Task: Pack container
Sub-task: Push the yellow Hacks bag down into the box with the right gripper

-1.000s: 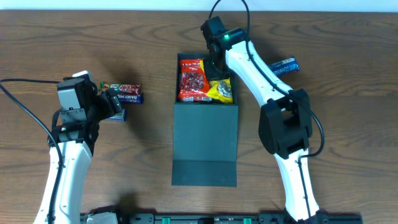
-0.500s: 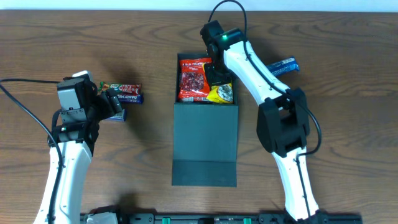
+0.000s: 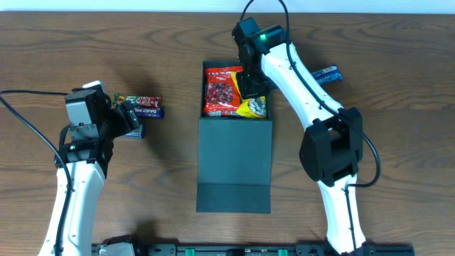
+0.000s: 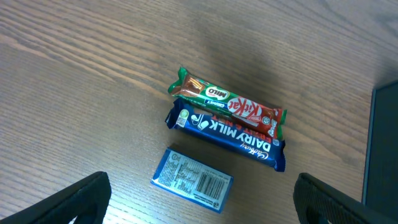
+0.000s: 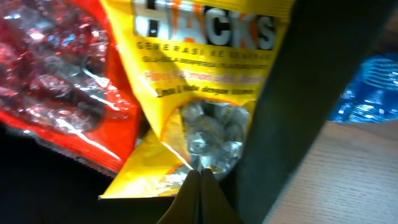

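**Container** point(image 3: 234, 163): dark teal-green, matte, square box of card-like stock. It lies at the middle of the surface point(image 3: 398, 128) between the two arms. The flat hinged flap is folded out toward the near edge, and the open compartment is at the far end.

**Contents:**
- Red packet point(image 3: 219, 91): glossy crinkled film with a clear window, in the left half of the compartment.
- Yellow packet point(image 3: 253, 107): glossy, printed "HACKS", with wrapped sweets showing through a clear panel. It lies in the right half against the wall, overlapping the red one.

**Right tool** point(image 3: 250, 82): inside the compartment, above the yellow packet. Its fingers point(image 5: 200, 186) are pressed together to a point at the packet's lower part. Whether film is caught between them cannot be told.

**Blue wrapper** point(image 3: 327, 74): shiny and crinkled, on the surface to the right of the container.

**Left tool** point(image 3: 126, 119): well left of the container. Its dark fingers point(image 4: 84, 198) are spread wide and hold nothing.

**Under the left tool:**
- Green-and-red bar point(image 4: 227, 107) and blue Dairy Milk bar point(image 4: 227, 132): slim foil sticks, lying side by side and touching.
- Small pale-blue packet point(image 4: 193, 182): rectangular, with a barcode, just beside the bars.

**Surface:** brown wood grain.
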Robot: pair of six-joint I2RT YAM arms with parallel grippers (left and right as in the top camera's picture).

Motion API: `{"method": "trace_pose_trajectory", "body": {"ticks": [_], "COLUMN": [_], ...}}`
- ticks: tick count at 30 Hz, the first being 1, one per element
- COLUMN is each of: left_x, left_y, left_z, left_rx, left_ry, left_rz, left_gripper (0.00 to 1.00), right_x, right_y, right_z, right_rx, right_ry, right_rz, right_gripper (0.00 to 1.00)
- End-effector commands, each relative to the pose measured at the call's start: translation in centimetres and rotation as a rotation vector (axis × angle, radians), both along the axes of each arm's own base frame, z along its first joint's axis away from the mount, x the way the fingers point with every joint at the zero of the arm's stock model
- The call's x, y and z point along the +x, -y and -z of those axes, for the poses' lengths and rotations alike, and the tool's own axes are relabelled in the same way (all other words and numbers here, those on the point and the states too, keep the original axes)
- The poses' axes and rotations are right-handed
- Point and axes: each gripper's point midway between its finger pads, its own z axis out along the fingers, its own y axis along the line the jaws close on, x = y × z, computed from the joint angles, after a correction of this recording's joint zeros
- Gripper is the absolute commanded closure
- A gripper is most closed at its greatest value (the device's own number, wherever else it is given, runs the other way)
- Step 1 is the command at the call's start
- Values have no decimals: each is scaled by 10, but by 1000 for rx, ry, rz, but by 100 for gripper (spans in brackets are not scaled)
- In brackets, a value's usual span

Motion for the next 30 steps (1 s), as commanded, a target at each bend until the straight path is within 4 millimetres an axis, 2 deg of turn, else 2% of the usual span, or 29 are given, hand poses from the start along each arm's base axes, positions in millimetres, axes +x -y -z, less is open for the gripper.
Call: {"method": "trace_pose_trajectory", "body": {"ticks": [1,5,8,16,19,22,24,30], "left_x": [6,6,6,6,6,6,6,6], "left_y": [-2,-2,-2,-2,-2,-2,-2,-2], "left_z": [-10,-10,-10,-10,-10,-10,-10,-10], "left_rx": [1,1,1,1,1,1,1,1], "left_ry": [23,23,23,23,23,23,23,23], "left_rz": [-5,-5,-5,-5,-5,-5,-5,-5], "left_gripper": [5,5,5,5,5,5,5,5], "right_x": [-2,-5,-6,-16,-16,-11,-2,19], "right_y": [-10,-23,-22,-16,-16,-18,-17,-28], "right_z": [-7,0,8,51,61,59,51,2], "right_rx": [54,120,117,100,103,110,94,138], "right_ry": [2,-18,-23,-56,-51,-32,1,94], "right_rz": [-38,-85,-84,-43,-40,-39,-25,-34], "right_gripper": [98,99,98,98,99,99,99,99]}}
